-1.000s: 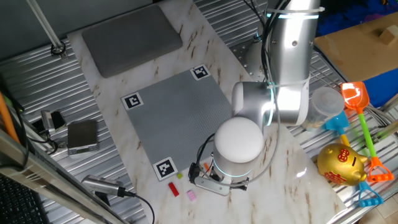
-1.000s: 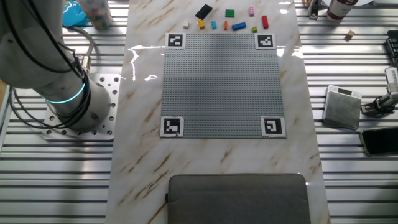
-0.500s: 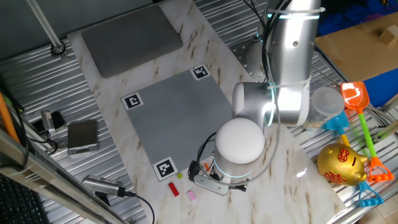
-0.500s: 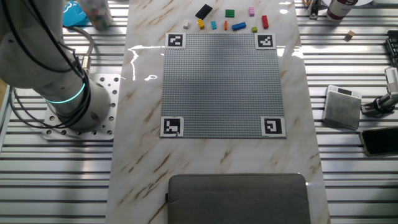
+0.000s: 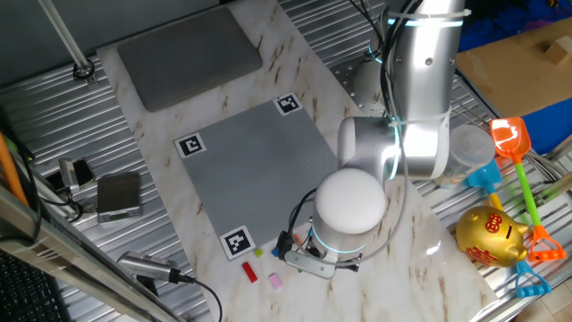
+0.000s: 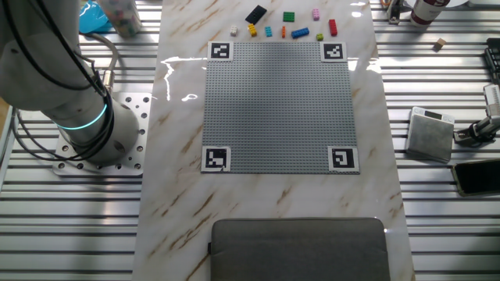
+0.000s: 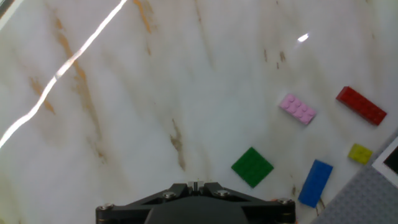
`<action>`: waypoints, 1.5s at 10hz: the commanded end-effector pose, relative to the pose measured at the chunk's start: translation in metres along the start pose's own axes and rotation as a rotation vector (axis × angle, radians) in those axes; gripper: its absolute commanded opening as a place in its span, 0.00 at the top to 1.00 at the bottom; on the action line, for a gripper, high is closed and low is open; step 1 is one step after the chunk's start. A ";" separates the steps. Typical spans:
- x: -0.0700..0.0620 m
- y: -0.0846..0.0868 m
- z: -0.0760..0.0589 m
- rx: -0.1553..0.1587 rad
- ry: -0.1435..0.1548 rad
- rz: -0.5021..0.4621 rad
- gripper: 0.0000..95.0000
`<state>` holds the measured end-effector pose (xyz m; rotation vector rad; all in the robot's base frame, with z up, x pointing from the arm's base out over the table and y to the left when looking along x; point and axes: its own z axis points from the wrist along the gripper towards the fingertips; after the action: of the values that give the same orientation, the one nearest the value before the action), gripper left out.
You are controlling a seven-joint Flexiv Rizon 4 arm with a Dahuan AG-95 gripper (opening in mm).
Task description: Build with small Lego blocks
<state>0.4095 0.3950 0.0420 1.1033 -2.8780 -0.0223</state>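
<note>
Jaws: they are closed. In the hand view we see the black gripper (image 7: 194,198) at the bottom edge, with its fingers closed together; in one fixed view the silver robot arm (image 5: 420,89) hides them with its rounded white wrist.

Counter: we log a white marble-patterned counter (image 6: 176,195), veined in brown.

Item 1: large grey studded square baseplate (image 6: 280,105) with black-and-white corner markers, lying flat on the counter. We count no bricks on it.

Item 2: small Lego blocks, loose on the counter in a row just beyond one edge of the baseplate. In the other fixed view we list a black flat brick (image 6: 255,14), a white brick (image 6: 233,31), a yellow brick (image 6: 252,30), a light blue brick (image 6: 269,32), an orange brick (image 6: 283,32), a green square plate (image 6: 288,17), a blue long brick (image 6: 300,33), a pink brick (image 6: 316,14), a yellow-green small brick (image 6: 320,37) and a red long brick (image 6: 333,27). All lie apart from one another.

Item 3: hand view detail. We see the green plate, the blue brick beside it, and the pink, red and yellow-green bricks further off, none touched.

Item 4: dark grey flat mat (image 6: 301,248) on the counter, well apart from the bricks.
</note>
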 end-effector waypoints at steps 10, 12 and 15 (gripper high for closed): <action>0.038 0.020 0.023 0.017 -0.038 -0.132 0.20; 0.038 0.019 0.025 0.021 -0.039 -0.136 0.20; 0.038 0.016 0.027 0.027 -0.044 -0.141 0.20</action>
<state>0.3682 0.3813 0.0171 1.3259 -2.8372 -0.0159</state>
